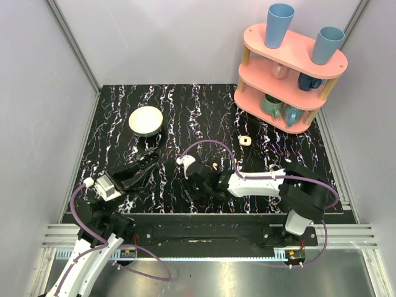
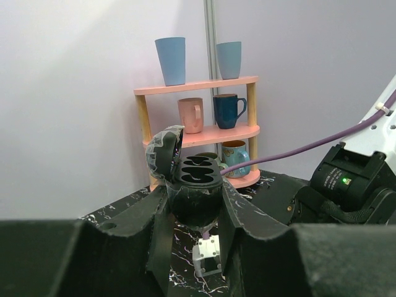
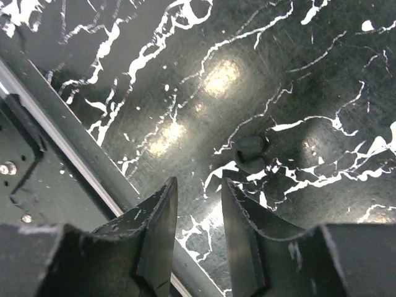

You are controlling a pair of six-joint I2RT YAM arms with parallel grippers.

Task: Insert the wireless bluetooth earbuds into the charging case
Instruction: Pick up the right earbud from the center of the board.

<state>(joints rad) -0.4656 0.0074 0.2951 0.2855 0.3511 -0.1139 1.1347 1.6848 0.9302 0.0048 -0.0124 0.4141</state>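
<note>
The left gripper is clamped on a black charging case, whose lid stands hinged open over two curved slots, on the near side of the cream bowl. To the near right of the bowl, the right gripper hangs over the marbled table with its fingers slightly parted and empty. What looks like a small dark earbud lies just beyond its tips, and a small cream square piece sits well right of the bowl.

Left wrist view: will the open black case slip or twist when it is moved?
The charging case looks like hard moulded plastic, probably rigid and light. Its rounded body could twist between the left fingers. The raised lid may swing if bumped.
</note>
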